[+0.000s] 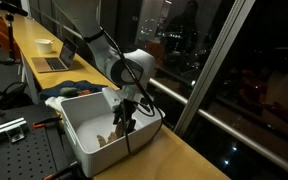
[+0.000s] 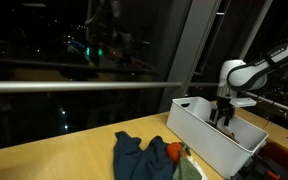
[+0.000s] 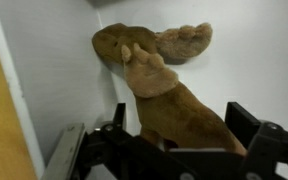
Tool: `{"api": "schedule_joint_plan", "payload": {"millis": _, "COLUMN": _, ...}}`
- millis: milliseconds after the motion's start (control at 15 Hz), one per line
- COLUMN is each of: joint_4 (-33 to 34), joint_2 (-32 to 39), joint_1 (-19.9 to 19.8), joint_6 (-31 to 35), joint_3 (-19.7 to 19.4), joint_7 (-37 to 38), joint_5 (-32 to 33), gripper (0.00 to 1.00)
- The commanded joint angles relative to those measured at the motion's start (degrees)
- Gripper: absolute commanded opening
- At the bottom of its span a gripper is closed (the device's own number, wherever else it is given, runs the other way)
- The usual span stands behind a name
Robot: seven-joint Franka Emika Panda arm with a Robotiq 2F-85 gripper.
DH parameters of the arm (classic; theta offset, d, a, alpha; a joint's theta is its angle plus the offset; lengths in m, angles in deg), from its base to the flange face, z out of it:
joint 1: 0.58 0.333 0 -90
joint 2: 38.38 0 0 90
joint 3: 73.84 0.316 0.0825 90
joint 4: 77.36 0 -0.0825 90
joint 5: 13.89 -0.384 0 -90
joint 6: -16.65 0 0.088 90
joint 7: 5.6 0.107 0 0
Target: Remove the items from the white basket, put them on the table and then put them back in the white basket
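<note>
Grasping looks like the current step. In an exterior view the gripper [image 1: 122,124] hangs vertical inside the white basket [image 1: 104,158]. In an exterior view a blue cloth [image 2: 130,155] lies on the worktop [image 2: 54,158] at the basket's 9 o'clock. Wrist view: jaws wide, straddling the brown plush toy [image 3: 179,110] on the basket floor, unclamped. Centre on its torso and squeeze before lifting.
</note>
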Motion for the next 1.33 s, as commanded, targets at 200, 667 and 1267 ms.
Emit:
{"api": "schedule_joint_plan", "payload": {"millis": 200, "joint_4": 1.25, "joint_2": 3.72, "joint_1": -0.03, "joint_6": 2.14, "joint_3": 0.04, "joint_7": -2.09, "joint_5": -3.39, "gripper": 1.00}}
{"api": "schedule_joint_plan", "payload": {"millis": 667, "joint_4": 0.94, "joint_2": 5.59, "joint_1": -0.69, "joint_6": 3.69, "joint_3": -0.18, "joint_7": -3.19, "joint_5": -4.50, "gripper": 0.60}}
{"api": "schedule_joint_plan", "payload": {"millis": 1267, "joint_4": -4.39, "joint_2": -6.23, "joint_1": 3.09, "joint_6": 2.78, "joint_3": 1.20, "joint_7": -1.42, "joint_5": -3.23, "gripper": 0.01}}
